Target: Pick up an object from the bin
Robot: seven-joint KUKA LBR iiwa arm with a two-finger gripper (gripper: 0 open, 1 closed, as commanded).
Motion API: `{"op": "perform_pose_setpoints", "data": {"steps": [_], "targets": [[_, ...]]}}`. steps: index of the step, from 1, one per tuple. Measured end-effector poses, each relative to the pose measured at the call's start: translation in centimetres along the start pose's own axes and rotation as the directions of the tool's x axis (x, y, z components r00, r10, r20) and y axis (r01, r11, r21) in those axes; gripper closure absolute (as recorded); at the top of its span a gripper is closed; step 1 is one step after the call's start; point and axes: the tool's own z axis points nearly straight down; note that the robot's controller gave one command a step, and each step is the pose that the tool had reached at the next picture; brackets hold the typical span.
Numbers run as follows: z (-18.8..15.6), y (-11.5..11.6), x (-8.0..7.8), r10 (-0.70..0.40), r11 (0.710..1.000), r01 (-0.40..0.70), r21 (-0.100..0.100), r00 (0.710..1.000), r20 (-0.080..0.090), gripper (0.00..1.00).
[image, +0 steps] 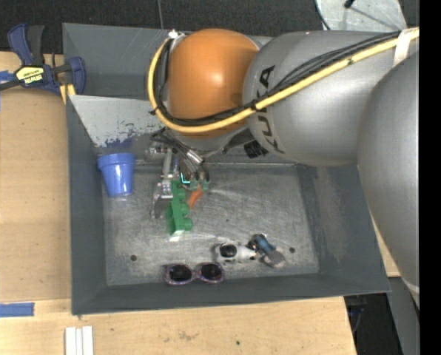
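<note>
Green thing: a green blocky plastic toy (180, 214) on the bin floor, its upper end right under the pincer (173, 189).
Long axis: runs from the pincer towards the bin's (87, 220) near wall, almost straight down the view.
Pincer: released or clenched, cannot tell.
Left of the pincer: a blue plastic cup (117, 174).
Below it, well apart: purple round sunglasses (194, 274) and a small white-and-blue toy (248, 251).
</note>
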Motion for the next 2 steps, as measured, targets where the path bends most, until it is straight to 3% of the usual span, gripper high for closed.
{"op": "perform_pose_setpoints", "data": {"steps": [1,2], "targets": [[-0.5,-0.1,-0.2,0.004,1.0,-0.004,-0.002,1.0,0.008,0.0],[3.8,-1.9,-1.0,-0.122,0.993,0.122,0.0,0.992,0.011,0.0]]}}
